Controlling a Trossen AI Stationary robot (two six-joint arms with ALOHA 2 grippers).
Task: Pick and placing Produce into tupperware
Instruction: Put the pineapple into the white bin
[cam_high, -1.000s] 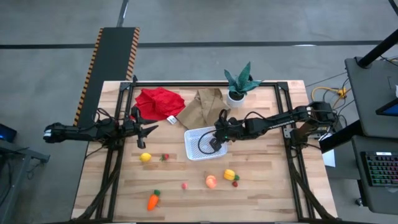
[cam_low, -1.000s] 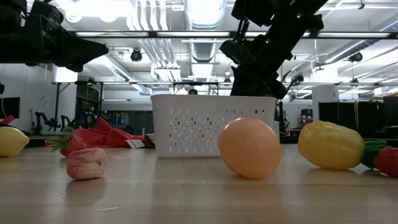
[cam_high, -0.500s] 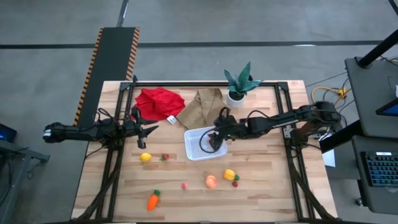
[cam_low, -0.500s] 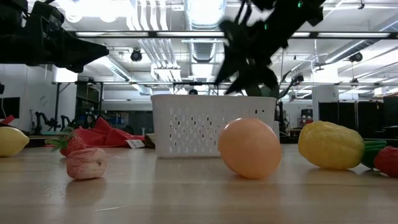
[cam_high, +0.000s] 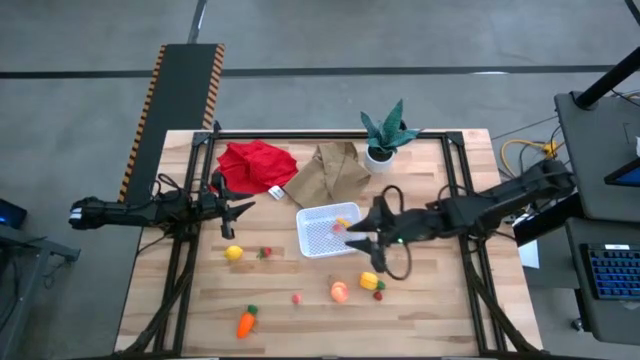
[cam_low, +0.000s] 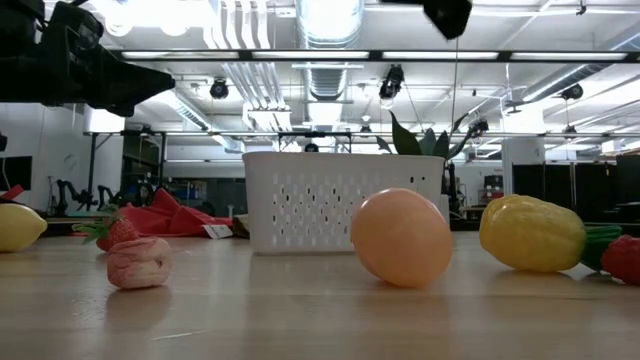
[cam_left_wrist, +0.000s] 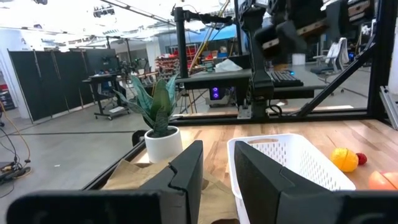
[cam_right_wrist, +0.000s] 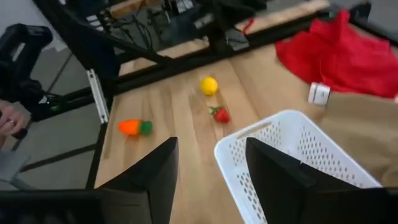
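High view first: we see the wooden table (cam_high: 420, 300) carrying everything, with our two dark arms reaching in from either side. Our right gripper (cam_high: 362, 240) hovers just off the near right corner of the tupperware (cam_high: 327, 231); its fingers (cam_right_wrist: 158, 171) stand apart with nothing between them. Our left gripper (cam_high: 243, 207) waits over the left side of the table, near the red cloth (cam_high: 256, 165), fingers (cam_left_wrist: 189, 171) parted and empty too.

Next in size, the red cloth lies at the far left, and a brown paper bag (cam_high: 330, 170) sits beside it, touching the far edge of the tupperware. A green potted plant (cam_high: 385, 134) stands at the far edge of the table.

The tupperware, white and perforated, rests near the middle of the table; something small and yellowish shows inside it by the far right corner, though we cannot tell what.

Outside it, we find the peach-orange fruit (cam_high: 340, 291) beside the yellow pepper, the carrot (cam_high: 246, 321) near the front edge, the lemon (cam_high: 234, 253) to the left, a strawberry (cam_high: 266, 253) just beside the lemon, and a tiny pink berry (cam_high: 297, 297).
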